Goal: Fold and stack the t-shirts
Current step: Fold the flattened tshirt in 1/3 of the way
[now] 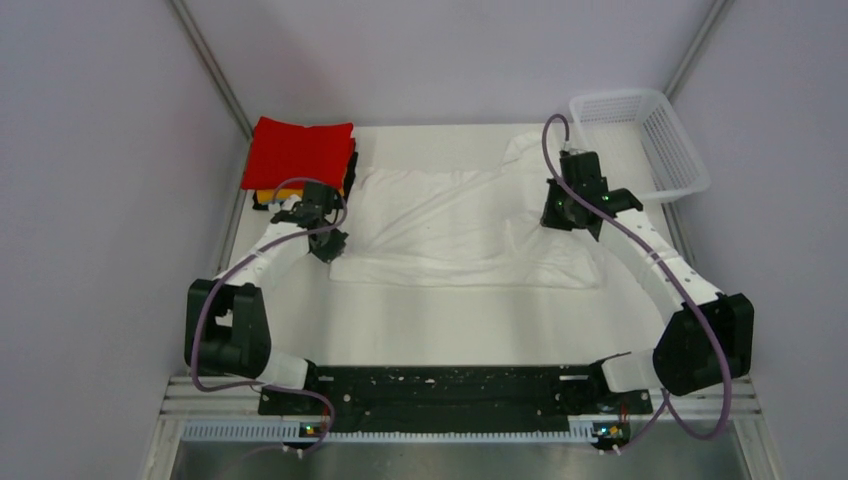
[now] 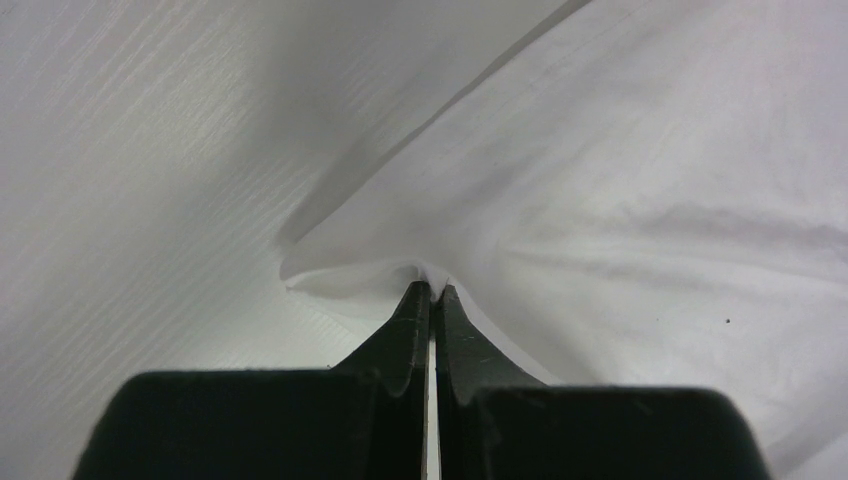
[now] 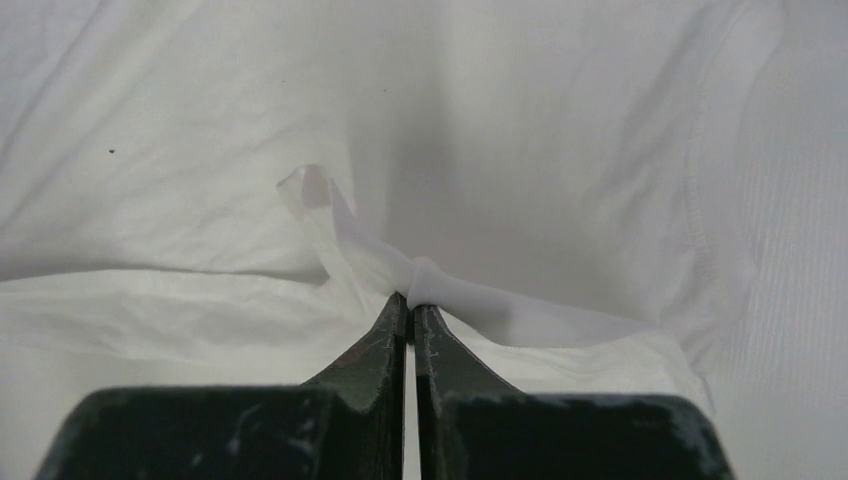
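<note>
A thin white t-shirt [image 1: 450,225] lies spread across the middle of the table. My left gripper [image 1: 328,245] is shut on the shirt's left edge; in the left wrist view a pinched fold of the white t-shirt [image 2: 640,180] rises over the left gripper [image 2: 431,288]. At the shirt's right side, my right gripper [image 1: 562,215] is shut on it too. The right wrist view has a twisted bit of the white t-shirt [image 3: 480,300] caught at the tips of the right gripper [image 3: 410,298]. A folded red t-shirt [image 1: 298,152] tops a stack at the back left, with orange-yellow [image 1: 262,197] and black [image 1: 351,168] edges beneath.
A white mesh basket [image 1: 640,140] stands at the back right corner. Metal frame posts run up the walls at both back corners. The arms' bases sit on a black rail [image 1: 440,385] at the near edge.
</note>
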`<act>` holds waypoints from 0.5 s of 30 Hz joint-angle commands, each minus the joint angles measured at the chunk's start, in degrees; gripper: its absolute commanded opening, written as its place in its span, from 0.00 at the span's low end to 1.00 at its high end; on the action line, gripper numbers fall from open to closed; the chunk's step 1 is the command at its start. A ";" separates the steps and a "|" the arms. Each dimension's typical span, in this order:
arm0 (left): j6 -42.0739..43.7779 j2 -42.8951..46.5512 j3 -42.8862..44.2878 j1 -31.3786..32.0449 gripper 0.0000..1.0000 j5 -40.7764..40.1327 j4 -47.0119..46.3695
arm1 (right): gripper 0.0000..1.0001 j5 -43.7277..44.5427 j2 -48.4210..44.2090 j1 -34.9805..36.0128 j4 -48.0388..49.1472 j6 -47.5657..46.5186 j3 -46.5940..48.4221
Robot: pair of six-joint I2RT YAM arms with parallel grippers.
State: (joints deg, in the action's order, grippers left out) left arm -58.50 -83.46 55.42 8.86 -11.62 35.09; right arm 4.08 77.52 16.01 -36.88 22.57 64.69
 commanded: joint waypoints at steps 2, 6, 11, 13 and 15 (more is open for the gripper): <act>1.30 -0.68 2.47 -0.43 0.00 -1.68 -2.34 | 0.00 1.31 2.00 -1.64 3.75 -2.50 4.08; 1.28 0.44 2.21 -0.43 0.00 -2.18 -2.82 | 0.00 2.38 1.54 -2.35 2.53 -3.23 5.15; 0.21 2.80 -0.08 -0.43 0.00 -3.89 -4.48 | 0.00 3.46 1.23 -3.62 0.63 -4.28 5.49; 0.18 2.91 -0.55 -0.51 0.00 -3.93 -5.01 | 0.00 3.64 1.36 -4.28 0.29 -4.56 5.62; 0.25 2.61 -0.62 -0.51 0.00 -3.78 -5.37 | 0.00 3.58 1.30 -4.65 0.22 -4.65 5.51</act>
State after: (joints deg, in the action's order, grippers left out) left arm -58.30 -82.70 55.35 8.71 -13.54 32.82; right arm 6.31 79.68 12.75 -36.49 19.20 67.55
